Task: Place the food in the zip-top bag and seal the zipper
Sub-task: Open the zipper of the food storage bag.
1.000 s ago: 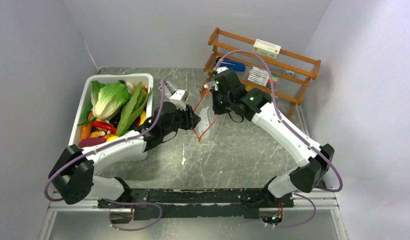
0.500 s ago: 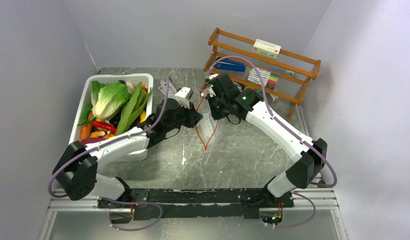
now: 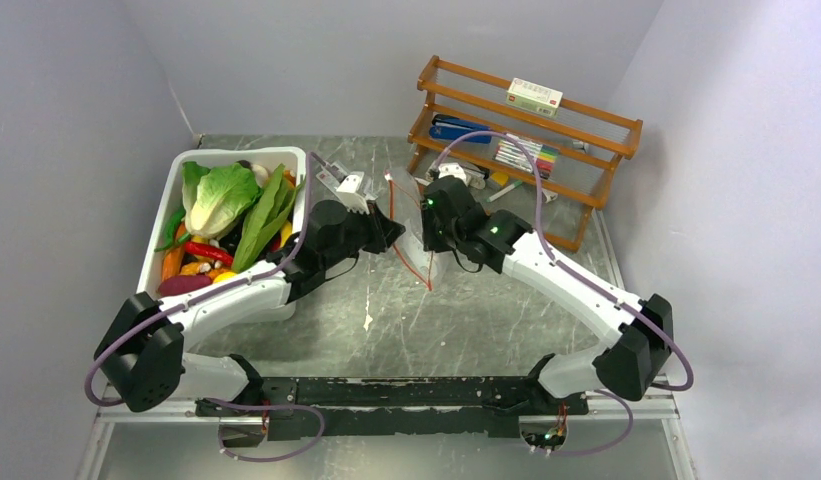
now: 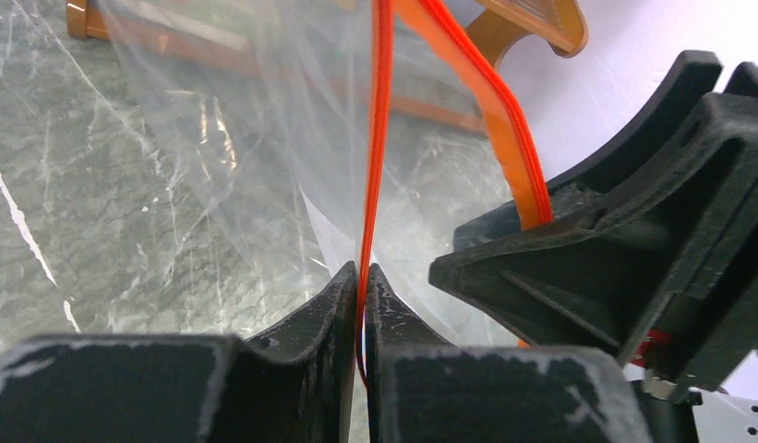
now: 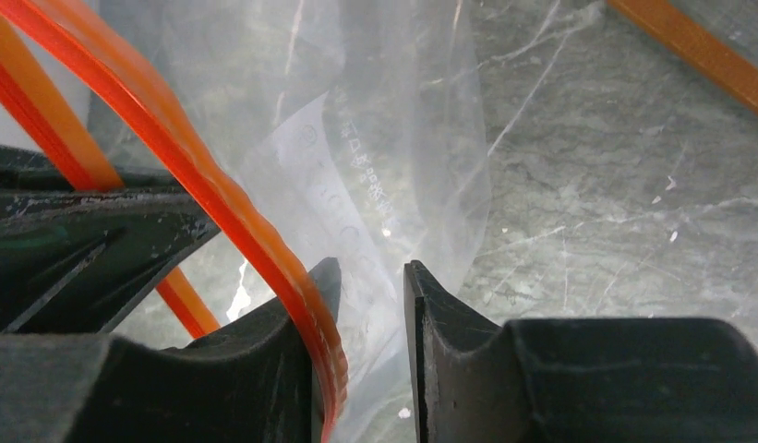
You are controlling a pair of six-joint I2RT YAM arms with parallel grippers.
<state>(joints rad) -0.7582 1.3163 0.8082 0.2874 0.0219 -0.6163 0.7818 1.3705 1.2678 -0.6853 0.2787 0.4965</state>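
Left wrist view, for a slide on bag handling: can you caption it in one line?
Left gripper shut on one red-orange zipper strip of the clear bag.

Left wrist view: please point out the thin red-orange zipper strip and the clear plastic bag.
thin red-orange zipper strip [image 4: 376, 138]: left wrist view, its straight upper stretch.
clear plastic bag [image 4: 227, 120]: left wrist view, film left of the strip.

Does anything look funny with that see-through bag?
Yes. The clear plastic zip-top bag is crumpled between both arms, and its red-orange zipper strip is split into two bowed strands, one pinched by the left gripper.
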